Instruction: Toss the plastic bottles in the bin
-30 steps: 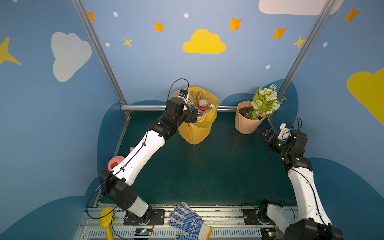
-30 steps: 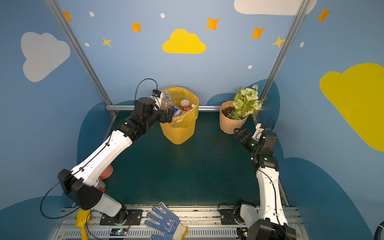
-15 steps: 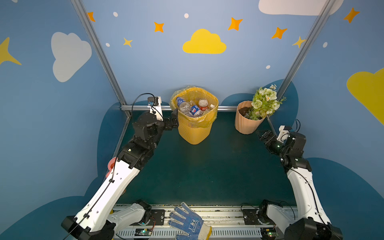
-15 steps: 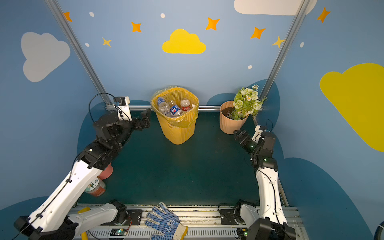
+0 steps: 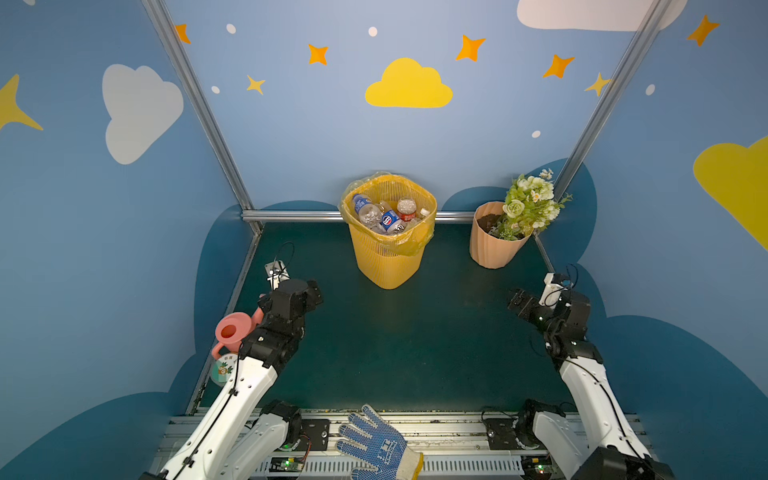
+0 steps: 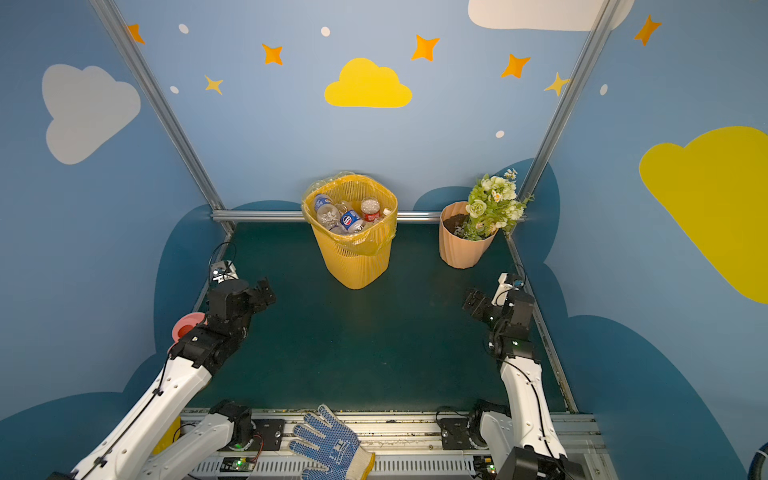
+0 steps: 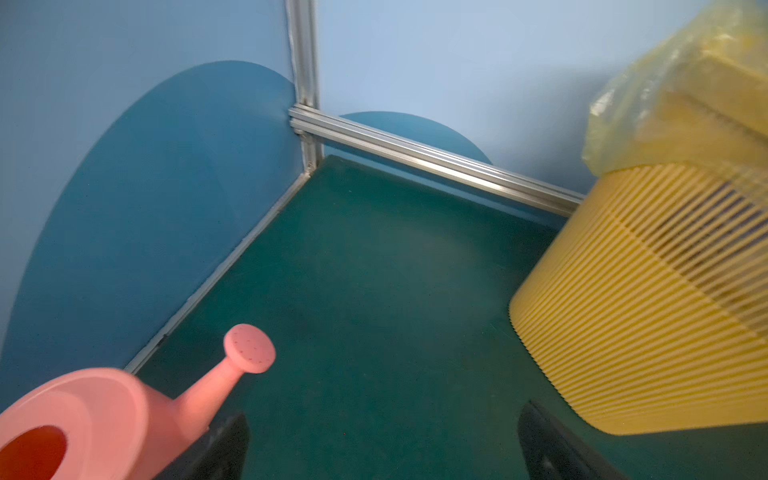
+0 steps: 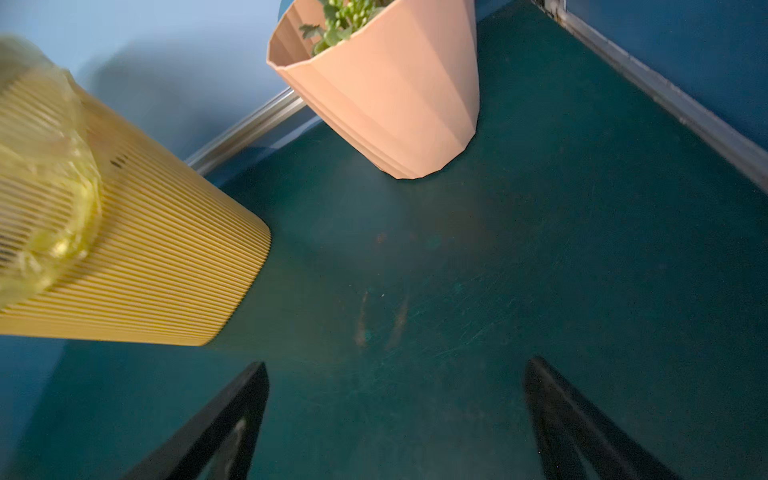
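The yellow ribbed bin (image 5: 388,262) (image 6: 357,266) stands at the back middle of the green mat, lined with a yellow bag. Several plastic bottles (image 5: 384,214) (image 6: 345,216) lie inside it, with blue and red labels showing. My left gripper (image 5: 313,291) (image 6: 266,291) hovers low at the left, well in front of the bin, open and empty (image 7: 382,419). In the left wrist view the bin (image 7: 644,311) is off to one side. My right gripper (image 5: 515,299) (image 6: 471,301) is at the right, open and empty (image 8: 397,365), facing the bin (image 8: 145,270).
A pink watering can (image 5: 232,330) (image 6: 187,326) (image 7: 104,415) sits close beside my left gripper, by the left wall. A small jar (image 5: 222,370) stands in front of it. A peach flower pot (image 5: 494,249) (image 6: 461,249) (image 8: 386,95) is at the back right. A blue glove (image 5: 376,446) (image 6: 328,444) lies on the front rail.
My left arm has pulled back from the bin's rim to the front left, down near the watering can. The right gripper has drawn back a little toward the front.
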Action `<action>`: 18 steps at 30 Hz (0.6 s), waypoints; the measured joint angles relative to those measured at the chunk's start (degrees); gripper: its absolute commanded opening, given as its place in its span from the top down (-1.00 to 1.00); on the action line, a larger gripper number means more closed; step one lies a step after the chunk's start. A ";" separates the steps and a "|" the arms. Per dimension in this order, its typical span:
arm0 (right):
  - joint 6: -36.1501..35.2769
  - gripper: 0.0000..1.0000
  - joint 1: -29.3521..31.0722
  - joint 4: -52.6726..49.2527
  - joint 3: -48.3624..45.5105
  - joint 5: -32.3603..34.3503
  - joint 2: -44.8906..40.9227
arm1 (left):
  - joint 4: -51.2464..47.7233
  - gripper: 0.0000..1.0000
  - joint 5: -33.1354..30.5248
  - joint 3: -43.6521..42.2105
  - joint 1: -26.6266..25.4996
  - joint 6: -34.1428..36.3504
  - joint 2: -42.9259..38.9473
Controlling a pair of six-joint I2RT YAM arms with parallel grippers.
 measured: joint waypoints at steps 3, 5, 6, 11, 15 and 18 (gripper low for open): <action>-6.01 -0.88 4.76 5.03 -2.75 4.04 0.55 | 2.64 -1.00 -1.88 -3.72 1.84 0.00 -1.09; -9.90 -0.88 7.96 9.68 -4.98 7.54 1.70 | 4.63 -1.00 -3.10 -5.81 2.82 0.24 -0.61; -11.65 -0.88 9.40 12.44 -6.27 9.03 2.67 | 5.90 -1.00 -3.80 -6.93 3.23 0.46 -0.15; -18.78 -0.89 13.60 24.79 -11.23 15.50 11.50 | 14.88 -1.00 -4.85 -13.25 4.81 2.67 2.56; -21.53 -0.88 14.97 33.79 -11.74 18.14 20.28 | 20.76 -1.00 -4.96 -17.33 5.70 4.26 5.99; -22.53 -0.89 15.76 39.12 -10.47 19.41 27.23 | 24.33 -1.00 -5.03 -19.54 6.14 4.92 7.32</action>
